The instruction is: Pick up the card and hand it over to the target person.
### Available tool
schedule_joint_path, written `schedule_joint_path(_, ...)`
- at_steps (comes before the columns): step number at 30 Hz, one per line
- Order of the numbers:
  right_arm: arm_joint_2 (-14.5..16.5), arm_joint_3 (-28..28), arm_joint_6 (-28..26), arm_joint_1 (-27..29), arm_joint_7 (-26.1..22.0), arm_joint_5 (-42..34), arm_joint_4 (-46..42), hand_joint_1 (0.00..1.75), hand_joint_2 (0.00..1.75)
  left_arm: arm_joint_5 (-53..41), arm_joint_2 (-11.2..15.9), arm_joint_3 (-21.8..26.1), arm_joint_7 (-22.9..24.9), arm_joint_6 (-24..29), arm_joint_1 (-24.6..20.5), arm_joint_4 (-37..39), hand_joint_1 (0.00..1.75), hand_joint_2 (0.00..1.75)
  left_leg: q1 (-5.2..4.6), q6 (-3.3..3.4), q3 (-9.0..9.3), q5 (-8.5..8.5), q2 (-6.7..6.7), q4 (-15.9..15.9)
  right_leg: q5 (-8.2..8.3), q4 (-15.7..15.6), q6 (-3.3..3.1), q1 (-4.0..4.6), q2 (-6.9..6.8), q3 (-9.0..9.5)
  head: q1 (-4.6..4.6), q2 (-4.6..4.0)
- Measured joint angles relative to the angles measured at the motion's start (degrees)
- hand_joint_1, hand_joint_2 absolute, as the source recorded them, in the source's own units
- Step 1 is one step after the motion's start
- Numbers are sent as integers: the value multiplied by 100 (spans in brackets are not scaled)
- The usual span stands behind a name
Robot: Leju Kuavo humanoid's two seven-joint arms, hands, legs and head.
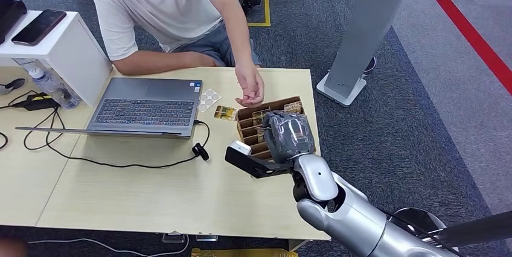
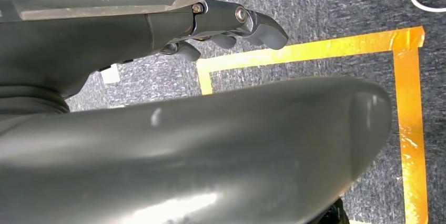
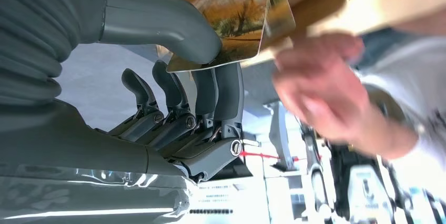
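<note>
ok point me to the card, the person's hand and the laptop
card (image 3: pixel 239 29), right wrist view, on its printed picture face
person's hand (image 1: pixel 250 91), head view, on the back of the hand
laptop (image 1: pixel 144 112), head view, on the keyboard

Laptop (image 1: pixel 147 107) on table (image 1: pixel 121 190); card box (image 1: pixel 259 125) right of it, right hand (image 1: pixel 288 136) over box, person's hand (image 1: pixel 250 91) probably just behind.
</note>
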Motion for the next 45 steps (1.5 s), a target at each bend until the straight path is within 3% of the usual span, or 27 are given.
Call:
schedule_joint_path(8,359,-22,-305,276,-377,-46,654,148,175,-24,-17,-27,-10,-4,-3,8,0,0,2,-1,13,2,10,-11,6,-10,0,2,11,10,0,0)
schedule_joint_path(16,491,126,-971,355,-698,237,1275,148,175,-74,-34,-79,1,115,-8,9,0,0,2,-1,19,4,17,-17,10,-15,-1,2,18,15,0,0)
schedule_joint_path(17,501,133,-998,360,-712,230,1314,127,175,-84,-27,-88,-2,115,-8,7,0,0,1,-1,23,7,19,-23,13,-21,-2,1,19,19,0,0)
schedule_joint_path(20,533,136,-1034,364,-745,189,1393,55,175,-164,-5,-151,-5,132,-14,8,0,131,1,-1,28,10,21,-30,15,-27,-4,2,22,22,0,0)
schedule_joint_path(21,544,133,-1034,367,-754,173,1407,48,175,-170,0,-150,-14,149,-14,8,0,175,2,-2,26,8,21,-27,13,-23,-4,2,22,20,0,0)
schedule_joint_path(22,551,130,-1029,369,-759,164,1415,40,175,-157,3,-132,-26,163,-13,7,0,175,2,-2,24,7,21,-25,13,-21,-4,2,22,18,0,0)
schedule_joint_path(26,590,97,-1016,386,-798,126,1455,17,175,-87,9,-50,-49,164,-4,3,0,0,2,-2,21,6,22,-21,12,-18,-3,2,23,16,0,0)
schedule_joint_path(32,613,-34,-1027,453,-957,-370,1428,0,175,-67,6,-24,-74,184,-1,3,0,0,2,-1,15,3,20,-14,9,-12,-1,2,20,11,0,0)
schedule_joint_path(40,560,-415,-651,618,-2209,-4086,1580,0,175,-37,41,6,-55,150,3,-2,0,0,2,-2,15,5,14,-15,9,-14,-1,2,15,13,0,0)
schedule_joint_path(45,426,-626,-566,775,-2698,-5497,1591,0,175,-6,29,37,-24,174,7,-3,0,0,2,-1,14,5,9,-14,8,-15,0,2,9,14,0,0)
